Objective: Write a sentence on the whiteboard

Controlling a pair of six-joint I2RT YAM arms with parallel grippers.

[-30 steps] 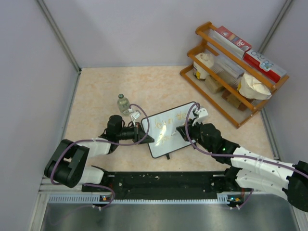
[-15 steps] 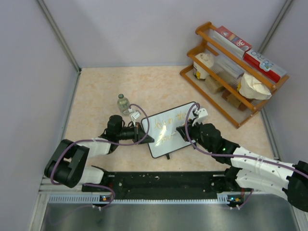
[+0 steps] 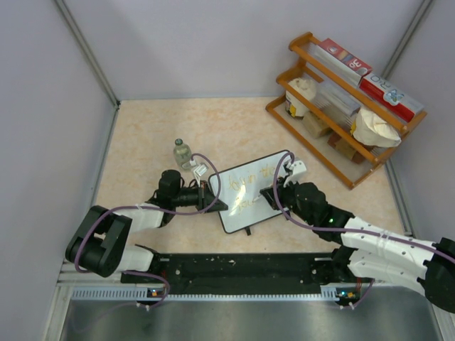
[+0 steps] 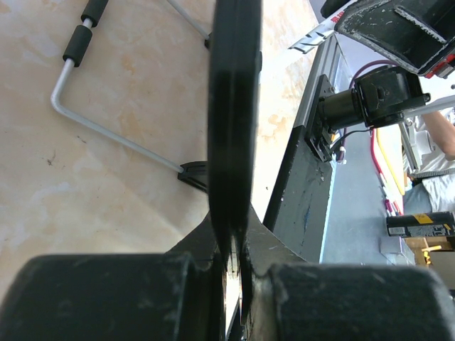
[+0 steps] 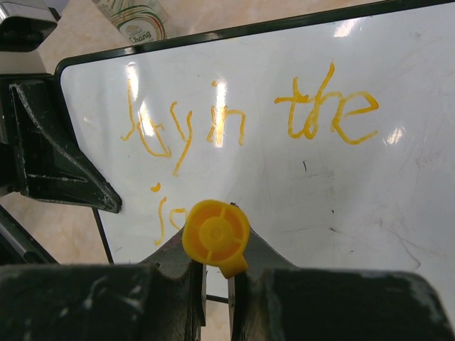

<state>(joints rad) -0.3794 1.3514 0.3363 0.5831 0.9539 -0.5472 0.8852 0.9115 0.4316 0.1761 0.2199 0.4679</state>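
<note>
Right wrist: one whiteboard (image 5: pixel 398 220), one marker (image 5: pixel 215 236).

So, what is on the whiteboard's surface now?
The whiteboard carries orange handwriting: one line and the start of a second. The yellow marker in the right fingers covers whatever follows.

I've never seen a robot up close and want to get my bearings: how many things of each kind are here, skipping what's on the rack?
Grippers: 2 (left, right)
Whiteboard: 1
Marker: 1
Bottle: 1
Rack: 1
Total: 6
</note>
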